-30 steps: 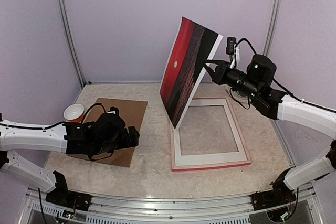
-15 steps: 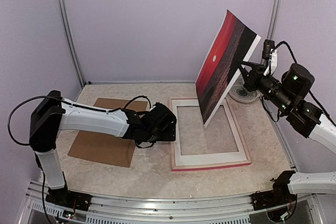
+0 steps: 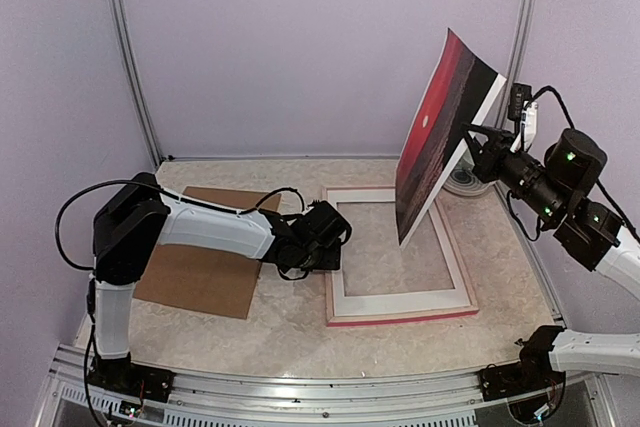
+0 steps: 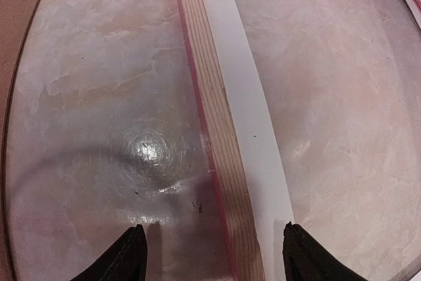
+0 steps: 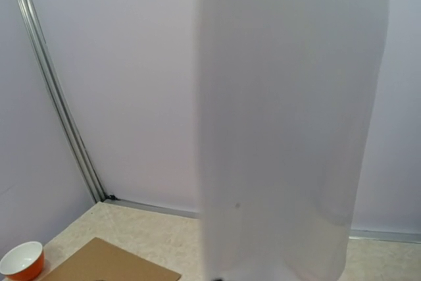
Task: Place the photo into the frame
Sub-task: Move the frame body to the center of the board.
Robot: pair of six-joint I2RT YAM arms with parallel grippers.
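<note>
Lilac walls (image 3: 300,47) boxed in the pale marbled table (image 3: 290,342). Low over it, the left gripper (image 4: 217,258) had its fingers apart, straddling the left rail of the frame (image 4: 220,143). One tip was over bare table and the other over the white mat (image 4: 247,116) lying inside, and nothing was clamped. The right gripper (image 3: 478,139) was closed on the photo (image 3: 440,137), pinching its right edge and holding it nearly upright above the frame's far right corner, sunset side facing left. Whether its lower corner touched the mat I could not tell. The step looked to be taking hold of the frame while the print was held up. It would go best by pinning that rail firmly, tipping the photo sunset-down, seating one long edge in the recess first, then lowering it flat. The brown board (image 3: 200,267) lay well to the left.
</note>
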